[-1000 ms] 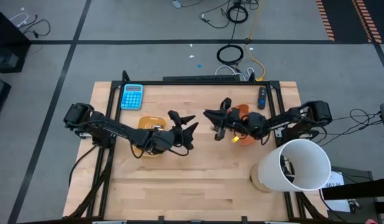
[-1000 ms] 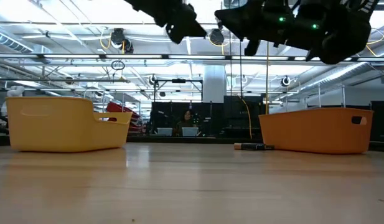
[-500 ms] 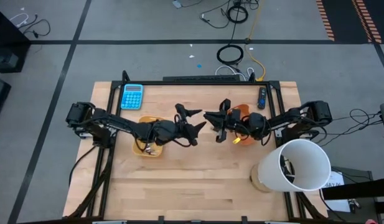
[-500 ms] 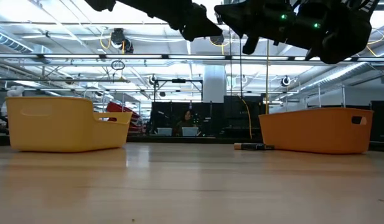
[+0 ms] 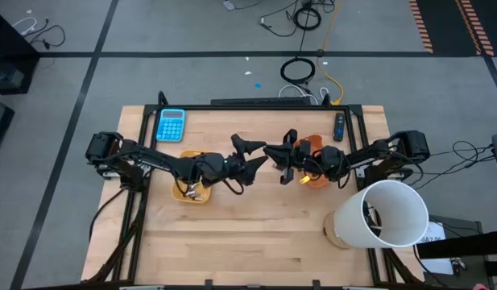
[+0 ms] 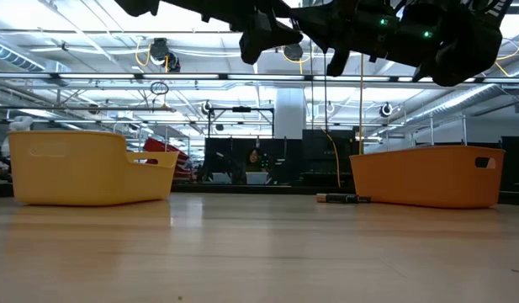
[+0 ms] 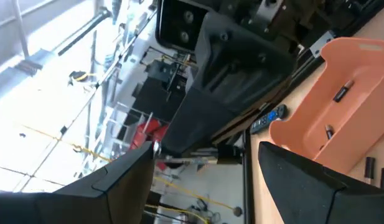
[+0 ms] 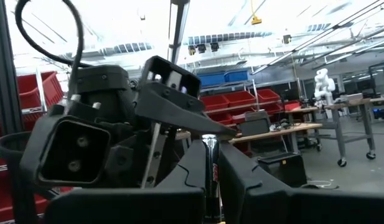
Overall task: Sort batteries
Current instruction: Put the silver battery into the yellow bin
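Over the table's middle we see the two grippers meet nose to nose — the left gripper [image 5: 250, 155] with fingers spread wide and empty, the right gripper [image 5: 277, 158] pinching a silvery battery [image 8: 209, 163] upright between its fingertips. More batteries [image 7: 341, 93] lie in the orange tray [image 5: 315, 145]; the yellow tray [image 5: 186, 158] sits under the left arm.

Robotics lab/workshop: wooden bench [image 5: 256, 234] on grey concrete floor, cables [image 5: 298, 70] on floor, red storage bins [image 8: 241, 102], overhead strip lights [image 6: 91, 80], workbenches w/ monitors behind.
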Robot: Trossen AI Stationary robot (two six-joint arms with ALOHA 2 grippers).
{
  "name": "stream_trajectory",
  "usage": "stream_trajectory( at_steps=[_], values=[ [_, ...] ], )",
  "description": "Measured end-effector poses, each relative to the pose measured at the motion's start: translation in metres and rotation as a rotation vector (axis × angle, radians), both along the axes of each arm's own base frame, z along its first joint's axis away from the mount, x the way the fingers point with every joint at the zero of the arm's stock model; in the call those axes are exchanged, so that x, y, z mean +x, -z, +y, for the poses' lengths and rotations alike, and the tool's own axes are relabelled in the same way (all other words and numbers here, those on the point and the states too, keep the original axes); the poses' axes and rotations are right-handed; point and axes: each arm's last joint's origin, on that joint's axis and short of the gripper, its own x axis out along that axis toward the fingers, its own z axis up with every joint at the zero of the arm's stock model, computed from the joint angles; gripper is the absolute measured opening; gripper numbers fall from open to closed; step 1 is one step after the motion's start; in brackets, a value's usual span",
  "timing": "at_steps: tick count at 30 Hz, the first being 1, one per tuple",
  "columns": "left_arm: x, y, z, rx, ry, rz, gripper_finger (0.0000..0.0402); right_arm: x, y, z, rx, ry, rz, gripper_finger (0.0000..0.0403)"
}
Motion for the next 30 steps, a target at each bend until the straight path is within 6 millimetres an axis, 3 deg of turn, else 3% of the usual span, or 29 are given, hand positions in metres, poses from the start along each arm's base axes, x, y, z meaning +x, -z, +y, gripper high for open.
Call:
stream_trajectory(
  at_steps=[10, 24, 30],
  values=[
    [0.0001, -0.0094, -0.0013, 0.022, 0.052, -0.086, 0.0295, -0.0008, -0.0019, 0.0047, -0.026, -0.007, -0.016, 0.0004],
    [0.001, -0.0078, 0.0034, 0.16, 0.02, 0.004, 0.0285, -0.0008, -0.002, 0.0047, -0.002, -0.02, -0.022, 0.0004],
    [0.001, -0.0079, 0.0035, 0.141, 0.017, -0.004, 0.0285, -0.0008, -0.0019, 0.0047, -0.005, -0.018, -0.02, 0.0004]
  ],
)
